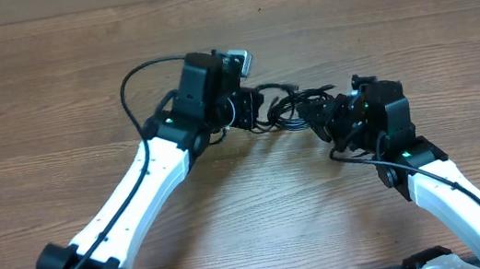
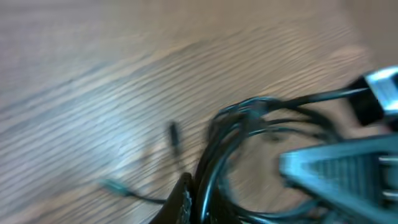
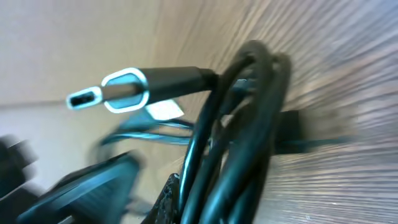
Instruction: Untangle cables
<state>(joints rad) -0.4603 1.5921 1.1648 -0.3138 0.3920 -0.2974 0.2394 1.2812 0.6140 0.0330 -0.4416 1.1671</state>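
Left pincer (image 1: 256,111) and right pincer (image 1: 317,113) both seem clamped on the cables (image 1: 287,107), bundle stretched lengthwise between them.

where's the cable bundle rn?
Overhead view: the cables are bunched near the centre of the table, strung between the left claw and the right claw.

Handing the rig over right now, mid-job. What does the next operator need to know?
Left gripper: at the bundle's left edge. Cables loop between its fingers in the wrist view, and it is closed.
Right gripper: at the bundle's right edge, loops right by its fingers. It is also closed.
Cables: one tangled bundle held up between the grippers, with a plug tip sticking out.
Done: both arms are at the bundle.
Left: no strand is separated yet.
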